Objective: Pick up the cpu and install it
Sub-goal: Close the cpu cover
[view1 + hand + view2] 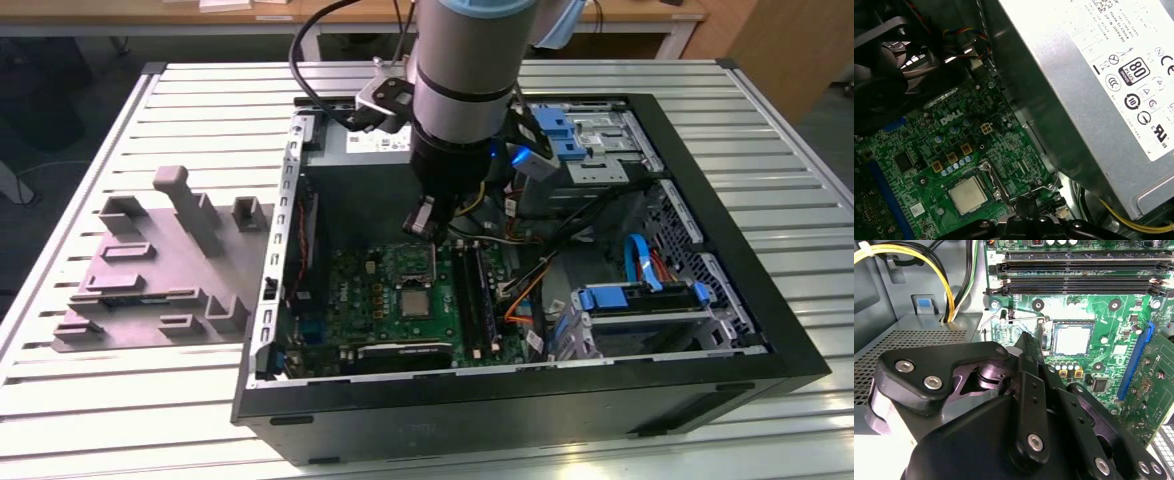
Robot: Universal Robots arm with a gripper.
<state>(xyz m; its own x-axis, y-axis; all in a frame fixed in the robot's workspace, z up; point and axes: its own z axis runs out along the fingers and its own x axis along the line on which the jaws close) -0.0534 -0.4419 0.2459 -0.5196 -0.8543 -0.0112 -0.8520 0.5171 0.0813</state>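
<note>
Second wrist view: black fingers (pixel 1026 347) nearest the lens, drawn narrow to a closed tip, holding nothing that can be made out. Just beyond that tip, the cpu (pixel 1072 339), silvery and square, lying flat in its socket (pixel 1049 335) on the green board (pixel 1104 315), a short way off to one side of the fingers and not touching them. No long axis to speak of: a square chip, edges roughly in line with the memory slots (pixel 1079 270) further on. Between tip and chip, a thin wire lever (pixel 1014 315) standing loose at the socket's edge. Same layout in the first wrist view: fingers' tip (pixel 1026 207) near, cpu (pixel 968 194) just beside it, power supply (pixel 1094 95) rising well behind. Exterior view, further out: arm (pixel 461 90) reaching down into the open case (pixel 721 340), cpu (pixel 410 301) a little below the tip, grey tray (pixel 147 270) well apart on the slatted surface (pixel 80 400), on the exterior view's left. Judged from this: chip already seated, socket frame apparently not yet clamped.
</note>
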